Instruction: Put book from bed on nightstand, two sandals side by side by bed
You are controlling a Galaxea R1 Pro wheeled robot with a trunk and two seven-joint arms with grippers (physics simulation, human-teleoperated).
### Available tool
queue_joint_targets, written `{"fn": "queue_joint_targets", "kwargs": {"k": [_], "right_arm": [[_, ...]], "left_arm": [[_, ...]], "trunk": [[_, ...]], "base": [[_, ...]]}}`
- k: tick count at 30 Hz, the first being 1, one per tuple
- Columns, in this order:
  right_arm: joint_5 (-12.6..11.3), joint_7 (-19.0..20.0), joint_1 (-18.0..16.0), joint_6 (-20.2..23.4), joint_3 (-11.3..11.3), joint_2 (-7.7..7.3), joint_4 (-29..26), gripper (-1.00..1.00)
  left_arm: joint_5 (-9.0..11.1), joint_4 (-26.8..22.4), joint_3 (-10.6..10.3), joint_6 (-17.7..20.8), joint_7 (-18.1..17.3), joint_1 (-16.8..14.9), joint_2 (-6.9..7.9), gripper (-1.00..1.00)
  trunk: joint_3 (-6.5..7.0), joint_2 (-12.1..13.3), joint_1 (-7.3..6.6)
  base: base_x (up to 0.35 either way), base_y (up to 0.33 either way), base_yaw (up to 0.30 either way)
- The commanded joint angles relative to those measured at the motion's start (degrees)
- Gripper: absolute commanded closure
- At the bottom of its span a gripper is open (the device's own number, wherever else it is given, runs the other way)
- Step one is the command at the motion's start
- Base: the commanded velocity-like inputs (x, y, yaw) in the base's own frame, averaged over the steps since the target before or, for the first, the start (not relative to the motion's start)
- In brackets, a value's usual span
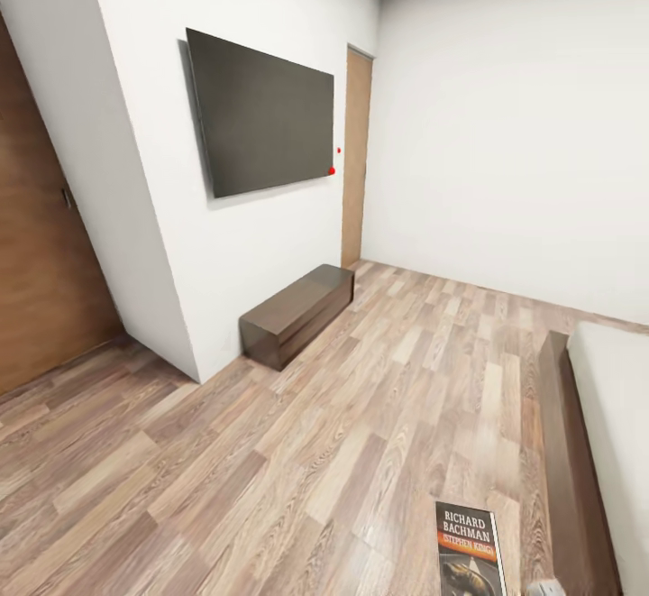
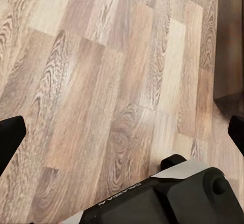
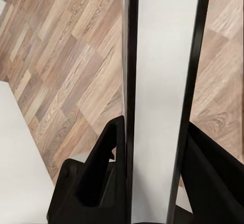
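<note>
At the far left of the head view stands a brown wooden door [image 1: 41, 235], then a white wall carrying a dark flat screen [image 1: 263, 114] with a low dark-brown cabinet [image 1: 297, 312] on the wood-plank floor [image 1: 270, 461] beneath it, and a second narrow door [image 1: 357, 154] past the screen. The left tool [image 2: 122, 132] looks down on bare planks, its two black fingertips [image 2: 9, 137] spread wide with nothing between them. Lower right in the head view, the book [image 1: 468, 549] is held upright, cover facing the camera, just left of the bed [image 1: 577, 452], whose dark frame and pale mattress run along the right edge. In the right wrist view the right tool [image 3: 155, 148] pinches the book [image 3: 162, 82] edge-on, one finger pressed against each cover, above the floor.
</note>
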Motion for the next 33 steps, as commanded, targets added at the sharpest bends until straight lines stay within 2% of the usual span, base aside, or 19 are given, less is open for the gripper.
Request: {"fn": "queue_joint_targets", "kwargs": {"k": [1,14,29,33], "right_arm": [[-0.64,0.24,-0.07,0.10,0.31,-0.03,0.03,1.00],[-0.64,0.24,-0.07,0.10,0.27,-0.03,0.03,1.00],[-0.82,0.33,-0.09,0.10,0.25,-0.03,0.03,1.00],[-0.82,0.33,-0.06,0.10,0.25,-0.03,0.03,1.00]], "left_arm": [[-0.14,0.00,-0.16,-0.35,0.01,-0.03,0.04,-1.00],[-0.14,0.00,-0.16,-0.35,0.01,-0.03,0.04,-1.00],[-0.15,0.00,-0.16,-0.35,0.01,-0.03,0.00,-1.00],[-0.14,0.00,-0.16,-0.35,0.01,-0.03,0.00,-1.00]], "trunk": [[-0.11,-0.11,0.03],[-0.11,-0.11,0.03],[-0.11,-0.11,0.03],[-0.11,-0.11,0.03]], "base": [[0.005,0.000,-0.300],[0.185,0.000,-0.300],[0.019,0.000,-0.300],[0.165,0.000,-0.300]]}}
